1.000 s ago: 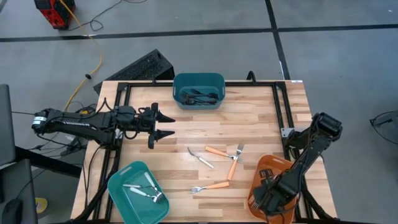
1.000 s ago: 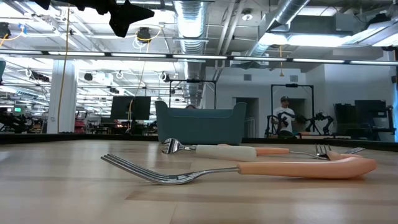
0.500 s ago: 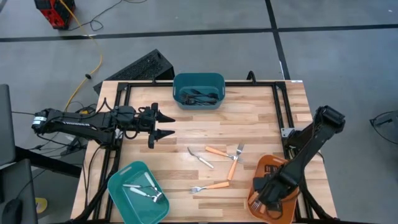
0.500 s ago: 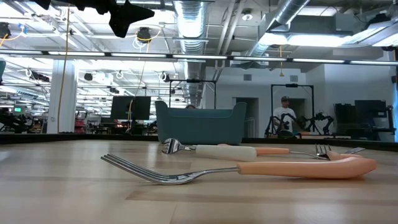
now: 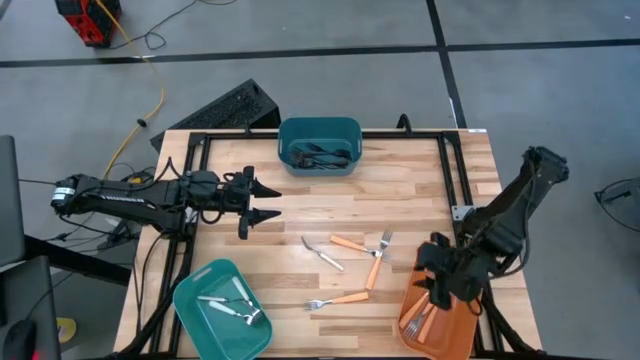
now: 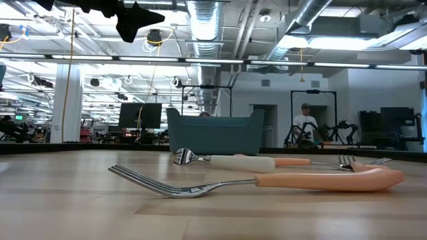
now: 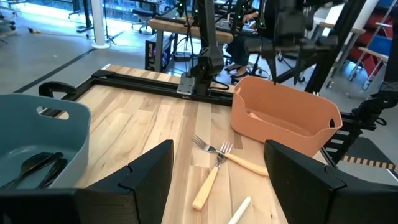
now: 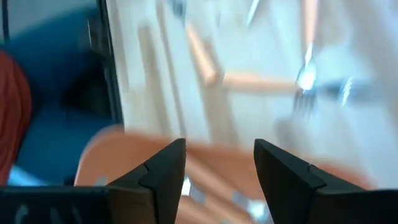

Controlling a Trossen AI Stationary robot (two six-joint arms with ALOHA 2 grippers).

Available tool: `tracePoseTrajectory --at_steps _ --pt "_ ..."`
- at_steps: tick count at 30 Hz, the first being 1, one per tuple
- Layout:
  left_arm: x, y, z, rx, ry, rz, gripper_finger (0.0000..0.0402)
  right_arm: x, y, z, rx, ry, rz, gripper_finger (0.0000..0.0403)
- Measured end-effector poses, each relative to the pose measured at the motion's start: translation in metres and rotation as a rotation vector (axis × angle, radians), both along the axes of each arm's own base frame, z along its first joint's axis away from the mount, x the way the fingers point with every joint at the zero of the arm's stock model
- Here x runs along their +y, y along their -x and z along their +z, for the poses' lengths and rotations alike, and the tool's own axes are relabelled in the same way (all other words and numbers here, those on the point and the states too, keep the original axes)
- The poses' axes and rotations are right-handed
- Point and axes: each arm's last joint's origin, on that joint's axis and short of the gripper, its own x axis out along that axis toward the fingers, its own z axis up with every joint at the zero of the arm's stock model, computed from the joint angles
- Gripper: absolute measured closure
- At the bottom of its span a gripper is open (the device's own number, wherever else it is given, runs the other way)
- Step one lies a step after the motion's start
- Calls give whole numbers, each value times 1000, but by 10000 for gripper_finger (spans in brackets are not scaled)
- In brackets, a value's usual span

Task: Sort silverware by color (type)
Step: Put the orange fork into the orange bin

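Since the earlier frames, the right gripper [image 5: 440, 283] has been raised out of the orange bin [image 5: 452, 330] and drawn back toward the table's middle, so that the orange-handled utensils [image 5: 420, 318] lying in the bin are now uncovered; everything else is found where it was.

At the left, the left gripper [image 5: 264, 200] is held above the table's left edge, its fingers spread with nothing between them. Near the front left corner, silver utensils [image 5: 232, 304] are seen lying in the light teal bin [image 5: 190, 290]. At the far middle edge, dark utensils [image 5: 322, 155] are held in the dark teal bin [image 5: 300, 128].

On the bare wood between the bins, four pieces remain unsorted: a white-handled fork [image 5: 323, 253], an orange-handled fork [image 5: 339, 299] nearest the front, and two more orange-handled forks [image 5: 376, 262] crossed over each other just beside the orange bin.

At the right, the right gripper is poised over the orange bin's far rim, its fingers parted and empty.
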Motion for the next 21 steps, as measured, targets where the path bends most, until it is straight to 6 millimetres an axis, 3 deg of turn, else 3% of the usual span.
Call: tracePoseTrajectory --at_steps 5,21 --pt "0 0 0 4 1 0 167 -11 -18 2 -130 149 -20 189" --pt "0 0 -2 15 35 7 167 -46 -107 -30 -158 405 -24 189"
